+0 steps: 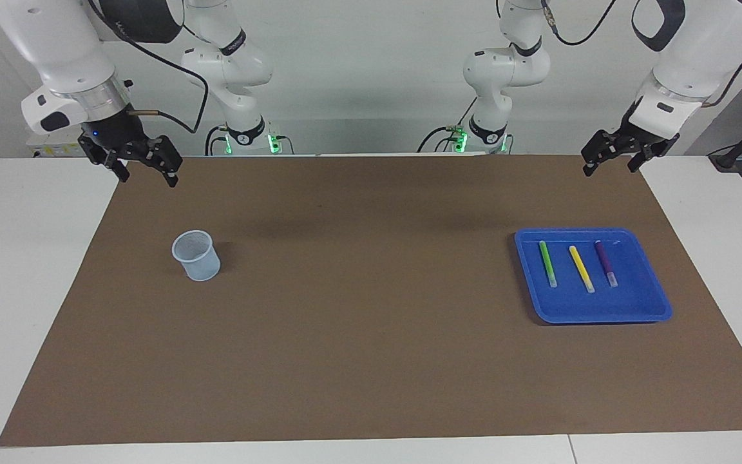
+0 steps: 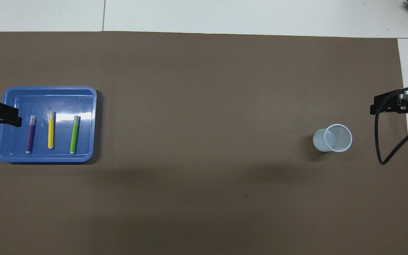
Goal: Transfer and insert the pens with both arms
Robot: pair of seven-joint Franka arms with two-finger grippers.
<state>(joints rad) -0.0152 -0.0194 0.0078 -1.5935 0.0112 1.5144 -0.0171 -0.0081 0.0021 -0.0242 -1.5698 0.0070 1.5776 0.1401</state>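
Facing view: green pen, yellow pen, purple pen lie side by side in blue tray, apart. Likely light, stiff, smooth; grip mid-barrel. Left gripper and right gripper open, empty, raised. Cup upright toward right arm's end.

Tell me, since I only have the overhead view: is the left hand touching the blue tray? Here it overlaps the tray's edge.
Observer: No. From the facing view, the left hand hangs high in the air, clear of the blue tray.
Operator: Is it holding anything?
Observer: Nothing; it is open and empty.
Operator: And the right hand by the cup?
Observer: The right hand is also raised off the table, open, apart from the cup.
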